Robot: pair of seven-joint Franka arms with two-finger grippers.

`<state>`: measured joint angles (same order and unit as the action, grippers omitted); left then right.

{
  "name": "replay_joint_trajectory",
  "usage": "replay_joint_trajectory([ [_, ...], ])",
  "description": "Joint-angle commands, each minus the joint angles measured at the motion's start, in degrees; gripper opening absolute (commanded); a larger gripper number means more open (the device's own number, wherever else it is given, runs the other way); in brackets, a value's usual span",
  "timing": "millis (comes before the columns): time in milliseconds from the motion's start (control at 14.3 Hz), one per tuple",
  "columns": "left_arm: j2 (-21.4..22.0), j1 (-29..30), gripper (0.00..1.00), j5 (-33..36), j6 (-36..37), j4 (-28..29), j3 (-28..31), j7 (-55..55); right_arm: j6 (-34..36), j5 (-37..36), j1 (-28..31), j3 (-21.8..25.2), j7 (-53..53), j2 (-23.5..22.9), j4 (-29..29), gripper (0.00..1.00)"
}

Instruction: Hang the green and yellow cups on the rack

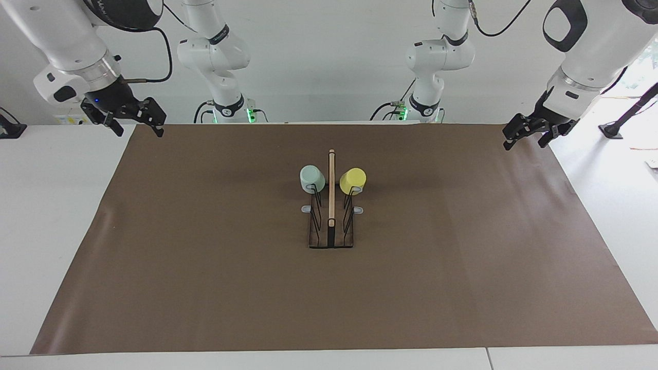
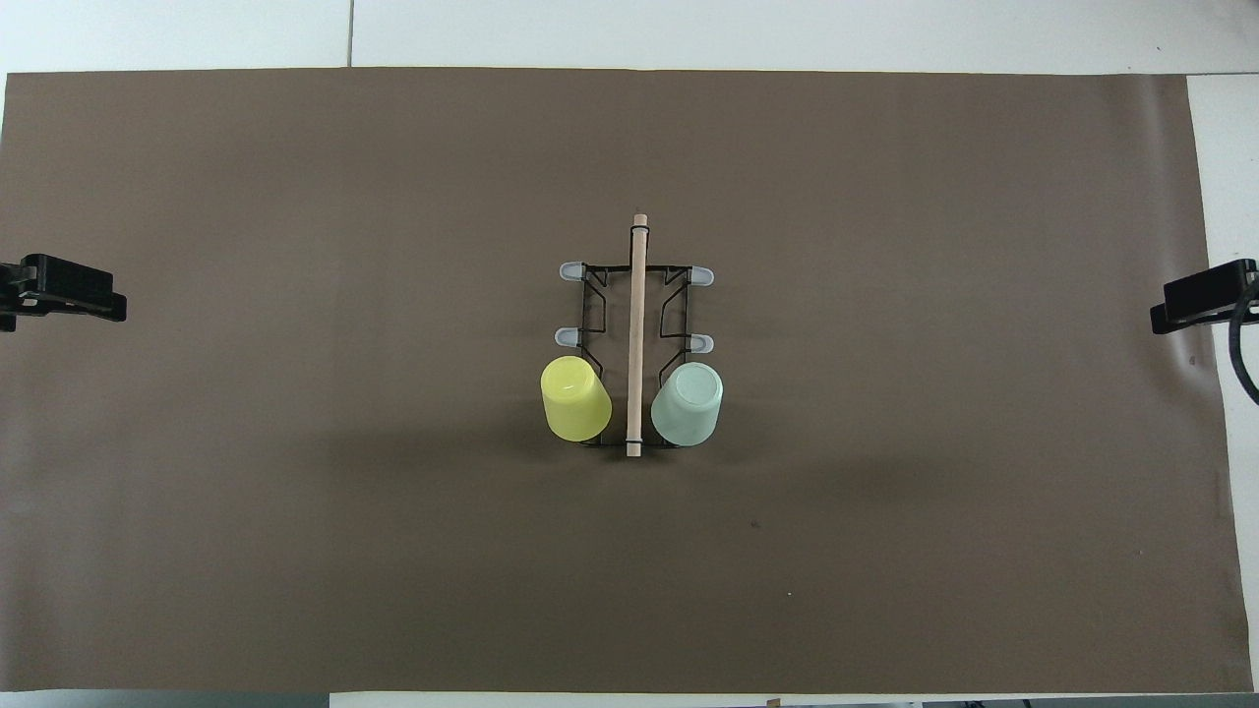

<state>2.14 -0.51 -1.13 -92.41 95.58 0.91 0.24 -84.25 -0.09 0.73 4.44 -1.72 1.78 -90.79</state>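
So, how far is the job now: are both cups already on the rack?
Both look done. The green cup and the yellow cup each sit upside down on a prong of the rack, at its end nearer the robots. Nothing is in hand: the left claw and right claw hang open and empty over the table's ends. Nothing seems left.

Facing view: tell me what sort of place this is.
Probably a robotics lab, not a kitchen. Four white arms stand along a white table, a brown mat marks out the work area, and the only things on it are a rack bearing two cups.
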Motion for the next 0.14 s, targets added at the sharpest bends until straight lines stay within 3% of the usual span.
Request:
replay_joint_trajectory([
  [0, 0.6, 0.1, 1.0, 1.0, -0.2, 0.8, -0.1, -0.6, -0.6, 0.1, 0.1, -0.2, -0.3, 0.4, -0.3, 1.0],
  [70, 0.6, 0.1, 1.0, 1.0, -0.2, 0.8, -0.1, -0.6, -0.6, 0.1, 0.1, -0.3, -0.3, 0.4, -0.3, 1.0],
])
